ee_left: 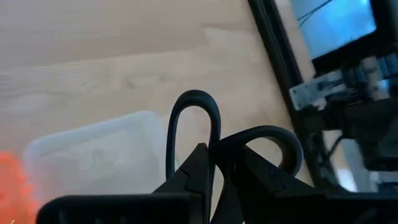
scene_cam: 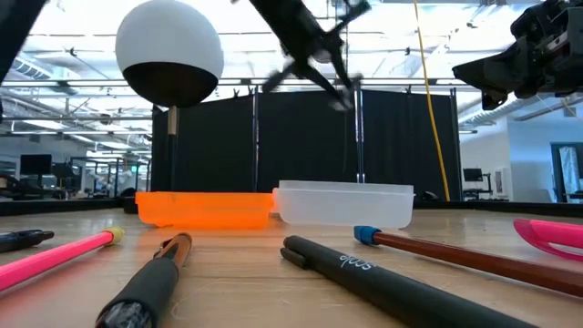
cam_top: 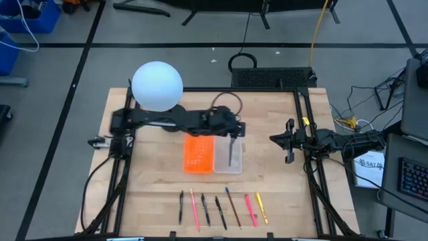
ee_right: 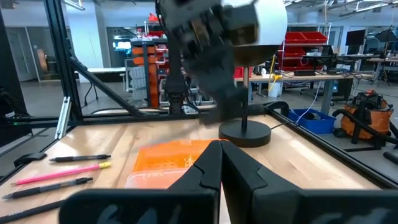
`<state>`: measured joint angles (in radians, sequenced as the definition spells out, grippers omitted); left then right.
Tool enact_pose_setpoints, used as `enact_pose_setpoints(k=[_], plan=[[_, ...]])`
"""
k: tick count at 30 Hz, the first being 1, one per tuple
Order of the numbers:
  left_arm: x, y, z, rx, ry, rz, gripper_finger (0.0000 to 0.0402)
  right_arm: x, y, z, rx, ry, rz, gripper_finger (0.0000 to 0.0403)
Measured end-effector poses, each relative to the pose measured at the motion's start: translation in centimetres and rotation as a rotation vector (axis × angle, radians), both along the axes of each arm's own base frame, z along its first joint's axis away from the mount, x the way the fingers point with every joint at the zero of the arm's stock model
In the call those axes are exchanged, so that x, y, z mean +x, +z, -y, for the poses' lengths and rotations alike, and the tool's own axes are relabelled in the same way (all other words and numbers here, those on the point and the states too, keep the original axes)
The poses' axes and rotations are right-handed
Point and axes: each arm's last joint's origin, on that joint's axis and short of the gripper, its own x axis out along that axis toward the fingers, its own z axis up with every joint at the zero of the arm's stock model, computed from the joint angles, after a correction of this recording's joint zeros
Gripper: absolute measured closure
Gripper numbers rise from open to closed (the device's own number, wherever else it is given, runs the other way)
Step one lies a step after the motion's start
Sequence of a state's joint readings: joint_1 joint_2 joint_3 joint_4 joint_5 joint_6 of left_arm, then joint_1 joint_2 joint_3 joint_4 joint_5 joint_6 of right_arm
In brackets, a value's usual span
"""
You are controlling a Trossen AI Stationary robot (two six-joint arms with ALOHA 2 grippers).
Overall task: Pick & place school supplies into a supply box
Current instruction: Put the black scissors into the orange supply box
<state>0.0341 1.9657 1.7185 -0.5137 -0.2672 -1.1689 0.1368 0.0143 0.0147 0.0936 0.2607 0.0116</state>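
Pens and pencils lie in a row along the table's six o'clock edge, nearest the low camera, none of them yet picked up. Beyond them, near the table's centre, the clear supply box sits beside an orange perforated piece, which touches it at its nine o'clock side.

Above the box hangs the left gripper, clamped on the scissors; the left wrist view shows the black handle loops pinched between its fingers, and the high view shows the blades pointing toward six o'clock over the tray. The scissors appear held clear of the box floor, though how high I cannot tell.

The right gripper waits at three o'clock, fingers pressed together on nothing.

The step in hand looks like placing the scissors. The next move would call for lowering them along the tray's long axis, blades inside the walls, then letting go; after that the row of pens remains to be fetched.
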Motion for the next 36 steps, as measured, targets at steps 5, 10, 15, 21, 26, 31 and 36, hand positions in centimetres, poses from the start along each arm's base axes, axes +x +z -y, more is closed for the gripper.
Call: enact_pose_setpoints(k=[5, 10, 15, 21, 26, 31, 36], plan=[[2.3, -1.4, -0.7, -0.031, -0.015, -0.139, 0.0347, 0.0, 0.0, 0.0, 0.014, 0.001, 0.001, 0.0403], [2.7, -3.6, -0.8, -0.062, 0.028, -0.303, 0.0347, 0.0, 0.0, 0.0, 0.021, 0.002, 0.002, 0.0403], [2.9, -5.5, -0.4, -0.079, 0.039, -0.357, 0.0347, 0.0, 0.0, 0.0, 0.021, 0.002, 0.001, 0.0403], [3.1, -6.2, -0.2, -0.103, 0.032, -0.37, 0.0347, 0.0, 0.0, 0.0, 0.022, 0.002, 0.001, 0.0403], [3.3, -7.0, -0.5, -0.102, 0.039, -0.387, 0.0347, 0.0, 0.0, 0.0, 0.022, 0.002, 0.002, 0.0403], [3.5, -7.7, -1.1, -0.089, 0.045, -0.395, 0.0347, 0.0, 0.0, 0.0, 0.022, 0.002, 0.001, 0.0403], [3.6, -8.2, -1.4, -0.09, 0.036, -0.411, 0.0347, 0.0, 0.0, 0.0, 0.022, 0.002, 0.001, 0.0403]])
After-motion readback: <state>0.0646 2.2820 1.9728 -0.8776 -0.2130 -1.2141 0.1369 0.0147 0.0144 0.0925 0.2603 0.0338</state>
